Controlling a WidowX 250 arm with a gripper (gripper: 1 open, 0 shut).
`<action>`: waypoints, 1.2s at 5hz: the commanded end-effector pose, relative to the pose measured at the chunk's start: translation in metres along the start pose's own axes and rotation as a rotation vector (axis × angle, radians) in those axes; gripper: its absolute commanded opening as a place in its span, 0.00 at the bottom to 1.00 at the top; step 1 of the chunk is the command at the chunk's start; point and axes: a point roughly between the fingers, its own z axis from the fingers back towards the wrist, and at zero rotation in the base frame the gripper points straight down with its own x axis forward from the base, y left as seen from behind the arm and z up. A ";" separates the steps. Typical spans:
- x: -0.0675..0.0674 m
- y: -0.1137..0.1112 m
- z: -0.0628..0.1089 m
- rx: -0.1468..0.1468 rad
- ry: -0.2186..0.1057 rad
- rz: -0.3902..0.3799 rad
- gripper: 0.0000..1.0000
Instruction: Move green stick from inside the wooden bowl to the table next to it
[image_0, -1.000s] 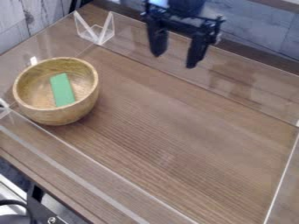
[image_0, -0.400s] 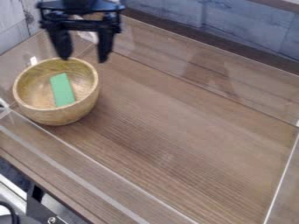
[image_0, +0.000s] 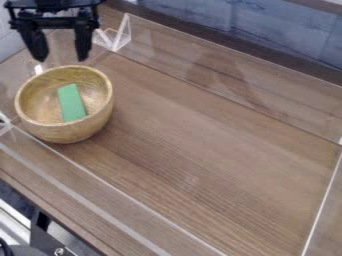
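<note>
Green stick (image_0: 71, 102): inside the wooden bowl, lying flat on its bottom, its long side running roughly from the back of the bowl toward the front.
Wooden bowl (image_0: 64, 104): on my left, round and light tan with a thick rim, resting upright on the table near its left edge.
Claw (image_0: 59, 45): over the far left part of the table, just beyond the bowl as I see it; I have it spread wide, two dark fingers well apart, holding nothing, and apart from the stick.
Wire-like stand (image_0: 114, 33): just right of the claw, clear and angular, by the far edge.
Table (image_0: 201, 140): brown wood grain, stretching from the bowl across to the right side of my view.
Clear wall (image_0: 325, 205): I can make out its pale edge along the right side of the table.
</note>
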 end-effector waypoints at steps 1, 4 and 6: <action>0.005 0.009 -0.002 0.015 -0.044 0.078 1.00; -0.019 0.007 -0.040 0.024 -0.029 0.221 1.00; 0.003 0.010 -0.051 0.004 -0.015 0.341 1.00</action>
